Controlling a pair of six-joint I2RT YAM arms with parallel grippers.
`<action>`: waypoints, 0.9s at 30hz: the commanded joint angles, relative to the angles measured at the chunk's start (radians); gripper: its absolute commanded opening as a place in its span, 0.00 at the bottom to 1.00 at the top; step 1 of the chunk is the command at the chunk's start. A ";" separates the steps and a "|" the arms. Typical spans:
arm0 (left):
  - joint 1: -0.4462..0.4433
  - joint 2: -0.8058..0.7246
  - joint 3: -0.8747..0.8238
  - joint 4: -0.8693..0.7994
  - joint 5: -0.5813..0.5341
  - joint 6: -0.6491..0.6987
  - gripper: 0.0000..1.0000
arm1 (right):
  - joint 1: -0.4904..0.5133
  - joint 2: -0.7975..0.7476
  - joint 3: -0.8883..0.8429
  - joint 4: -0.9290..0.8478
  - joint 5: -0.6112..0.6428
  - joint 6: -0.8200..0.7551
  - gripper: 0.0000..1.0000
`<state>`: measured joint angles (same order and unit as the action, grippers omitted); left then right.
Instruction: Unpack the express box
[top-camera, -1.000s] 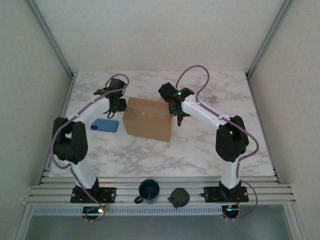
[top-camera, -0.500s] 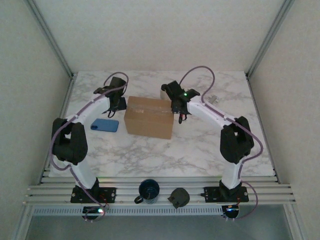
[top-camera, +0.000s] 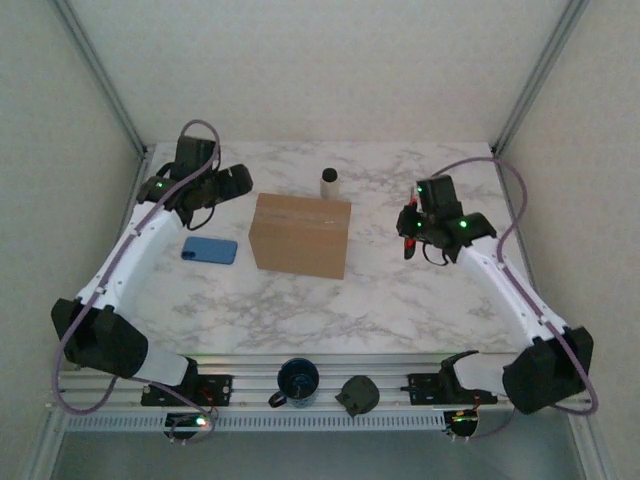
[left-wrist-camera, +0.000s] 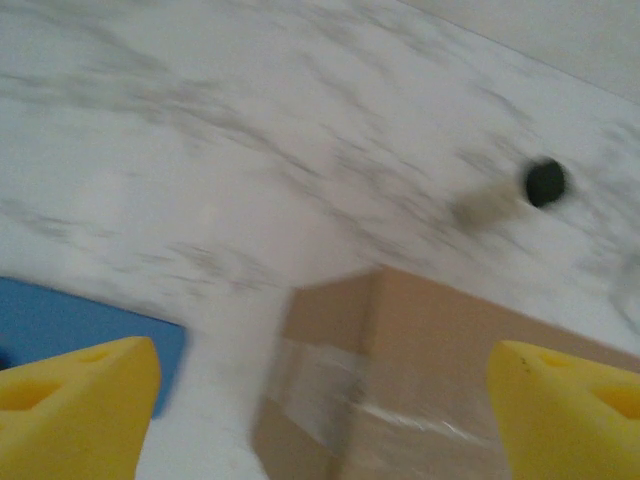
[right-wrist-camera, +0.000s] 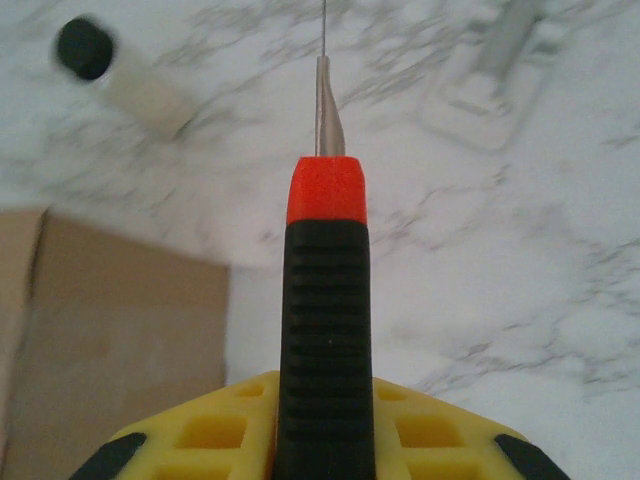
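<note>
**boxwatcher:** ok so where's the express box sitting right now?

**yam_fan:** pretty much in the middle of the bench, between the two arms. Plain brown carton, flaps down. From the left wrist cam you can see clear tape running over the top, though that shot is kinda blurry.

**boxwatcher:** and the tools? anything touching it?

**yam_fan:** nope, both are clear of it. The left tool is off the box's far left corner, with its yellow fingers spread wide and nothing between them. The right tool is well out to the right of the box, clamped on a knife. That's got a black ribbed handle, an orange collar and a thin blade sticking out past the fingers toward the far side of the bench.

**boxwatcher:** what else is lying around?

**yam_fan:** a blue phone lies flat just left of the box, not touching it. A small bottle with a black cap stands right behind the box. In the right wrist cam there's also some pale flat thing past the blade on the right, but I can't tell what it is. A dark mug sits down on the near rail between the arm bases, with a dark lump beside it that I can't make out either.
</note>
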<state>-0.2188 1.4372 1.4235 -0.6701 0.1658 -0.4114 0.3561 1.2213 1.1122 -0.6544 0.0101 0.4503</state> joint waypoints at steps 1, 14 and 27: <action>0.002 0.000 -0.074 0.076 0.375 0.038 0.86 | -0.028 -0.083 -0.069 0.052 -0.322 -0.099 0.00; 0.020 0.142 -0.096 0.053 0.433 0.104 0.86 | -0.049 -0.233 -0.190 0.175 -0.548 -0.069 0.00; 0.020 0.157 -0.181 0.091 0.419 0.125 0.86 | -0.050 -0.214 -0.250 0.271 -0.601 -0.004 0.00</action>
<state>-0.2066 1.5833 1.2720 -0.6018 0.5598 -0.3096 0.3107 1.0035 0.8795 -0.4492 -0.5442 0.4160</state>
